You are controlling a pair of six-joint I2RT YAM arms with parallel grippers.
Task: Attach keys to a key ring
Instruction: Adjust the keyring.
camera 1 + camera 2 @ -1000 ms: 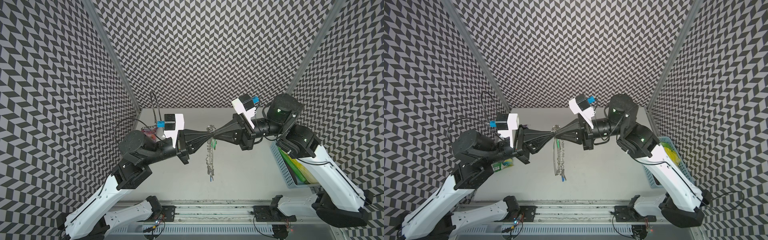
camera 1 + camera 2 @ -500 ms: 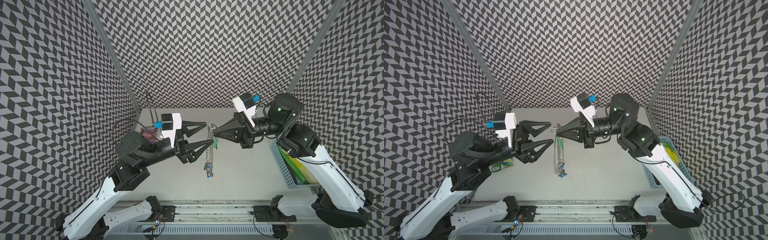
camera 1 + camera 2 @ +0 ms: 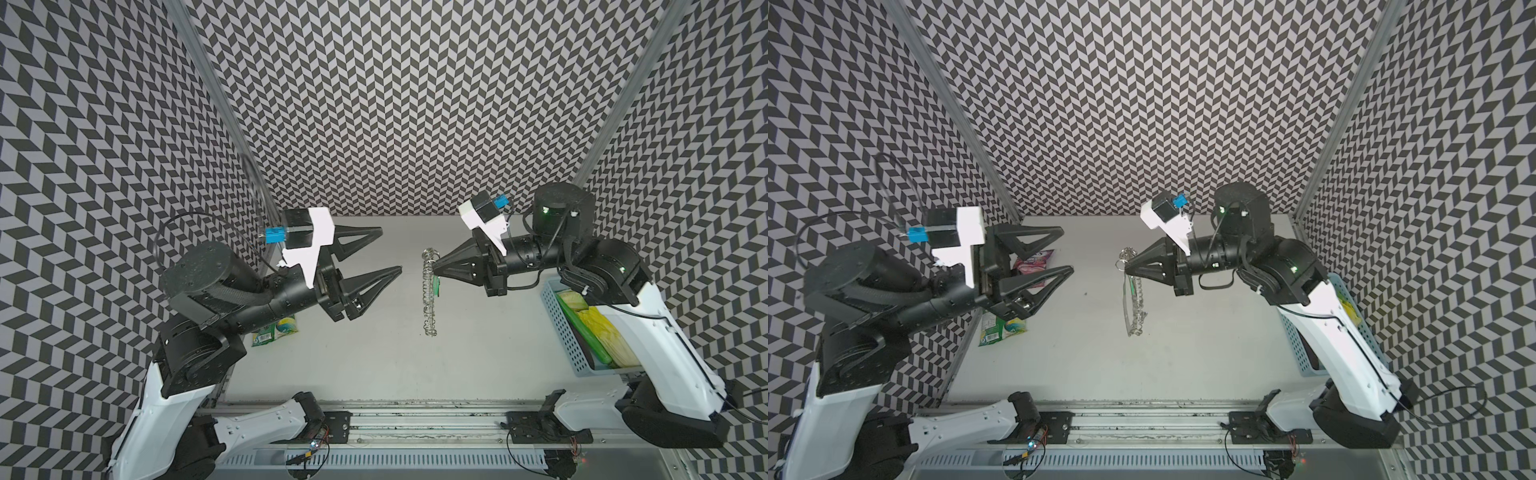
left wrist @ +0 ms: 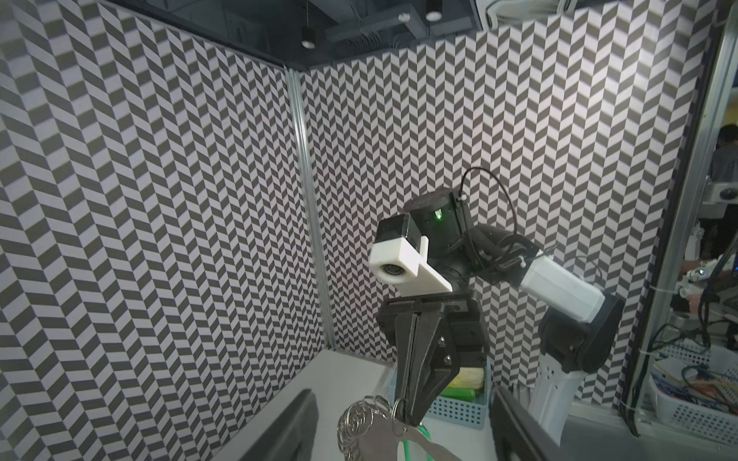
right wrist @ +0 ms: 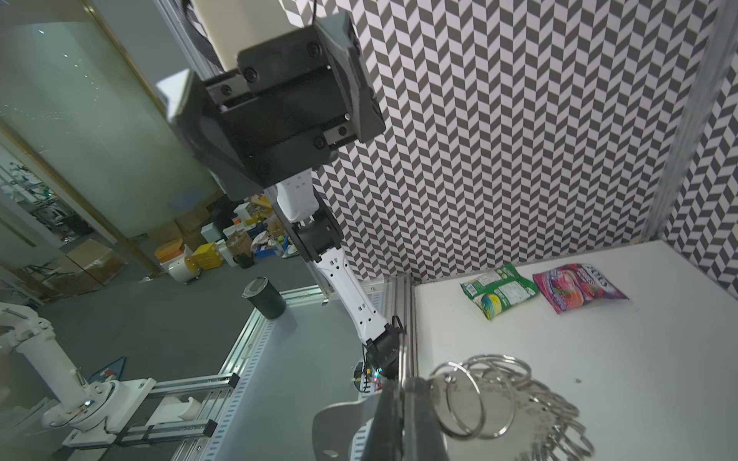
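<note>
The key ring (image 3: 428, 299) is a gray plate fringed with silver wire rings. It hangs edge-on above the table from my right gripper (image 3: 435, 270), which is shut on its top end. In the right wrist view the plate (image 5: 339, 419) and its rings (image 5: 491, 395) stick out on either side of the closed fingers (image 5: 399, 423). The green tag of the keys (image 3: 436, 284) shows just under the right fingertips, against the ring; how it is joined I cannot tell. My left gripper (image 3: 390, 249) stands open to the left of the ring, apart from it and holding nothing.
A green snack bag (image 3: 276, 330) lies under the left arm, and a pink one (image 3: 1034, 266) lies behind the left fingers. A blue perforated basket (image 3: 575, 353) with green and yellow items stands at the table's right edge, under the right arm.
My left gripper has let go of the key ring's top, opened and drawn back to the left. The ring now hangs from the right gripper alone.
</note>
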